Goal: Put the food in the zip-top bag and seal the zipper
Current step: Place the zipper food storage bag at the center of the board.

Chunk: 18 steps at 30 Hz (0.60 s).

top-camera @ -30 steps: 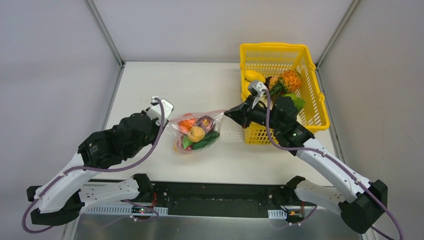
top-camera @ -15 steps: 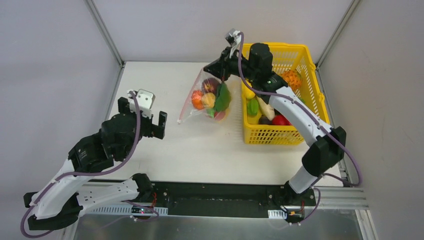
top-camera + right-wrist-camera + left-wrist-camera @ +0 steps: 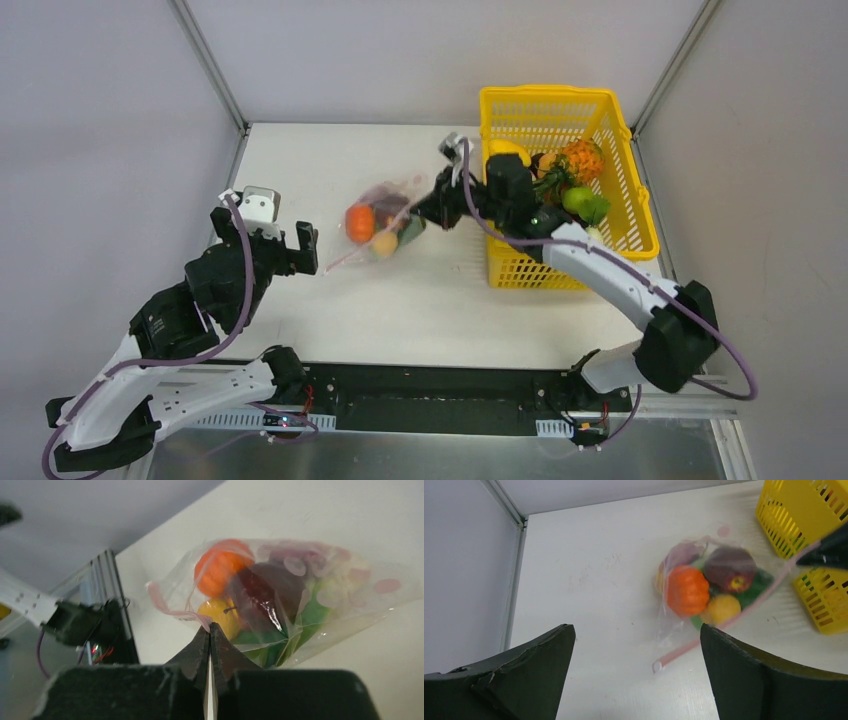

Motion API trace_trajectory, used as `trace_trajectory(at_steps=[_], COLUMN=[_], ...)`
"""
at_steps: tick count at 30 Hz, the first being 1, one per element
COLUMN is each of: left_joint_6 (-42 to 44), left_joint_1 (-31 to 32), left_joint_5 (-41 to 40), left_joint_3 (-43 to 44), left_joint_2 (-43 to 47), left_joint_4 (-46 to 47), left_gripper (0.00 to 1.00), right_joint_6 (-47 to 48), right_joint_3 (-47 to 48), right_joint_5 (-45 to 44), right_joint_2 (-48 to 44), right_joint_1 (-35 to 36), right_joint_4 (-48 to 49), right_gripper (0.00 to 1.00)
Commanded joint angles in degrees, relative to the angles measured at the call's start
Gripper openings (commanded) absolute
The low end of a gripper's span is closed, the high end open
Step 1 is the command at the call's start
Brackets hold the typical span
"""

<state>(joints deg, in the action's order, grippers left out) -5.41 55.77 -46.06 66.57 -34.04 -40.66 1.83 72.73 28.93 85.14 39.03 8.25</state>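
Note:
The zip-top bag (image 3: 385,222) hangs slack over mid table, holding the food: an orange pumpkin (image 3: 687,591), a dark purple fruit (image 3: 730,569), a yellow piece (image 3: 723,608) and green pieces (image 3: 311,614). Its pink zipper (image 3: 729,625) runs slanting through the air up to my right gripper (image 3: 210,626), which is shut on the strip's upper end. The strip's free end (image 3: 658,666) hangs above the table. My left gripper (image 3: 636,630) stands open and empty, left of the bag and apart from it.
A yellow lattice basket (image 3: 610,235) stands at the back right, right behind my right gripper, with a pineapple (image 3: 583,158), a green fruit (image 3: 580,202) and a yellow piece (image 3: 508,150) inside. Frame posts and grey walls close in the table's left and right sides.
My left gripper opened, let go of the bag and drew back to the left. My right gripper swung the bag up toward the back, then brought it back over mid table.

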Motion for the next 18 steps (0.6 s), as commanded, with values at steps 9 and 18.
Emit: trace_trajectory(at_steps=[9,18], left_joint_6=[-3.49,-6.38], left_joint_1=[-0.90,-8.82], left_joint_5=[3.03,15.06], left_joint_3=[-0.98,-2.11], left_joint_2=[-2.96,-6.43], left_joint_4=[2.03,1.53], left_gripper=[0.99,0.99], right_joint_6=[5.69,5.11], right_joint_3=[-16.29,-16.95], right_joint_5=[0.95,-16.19], right_joint_2=[-23.50,-31.00], right_joint_1=[9.06,9.00], right_joint_4=[-5.74,-5.30], right_gripper=[0.56,0.69])
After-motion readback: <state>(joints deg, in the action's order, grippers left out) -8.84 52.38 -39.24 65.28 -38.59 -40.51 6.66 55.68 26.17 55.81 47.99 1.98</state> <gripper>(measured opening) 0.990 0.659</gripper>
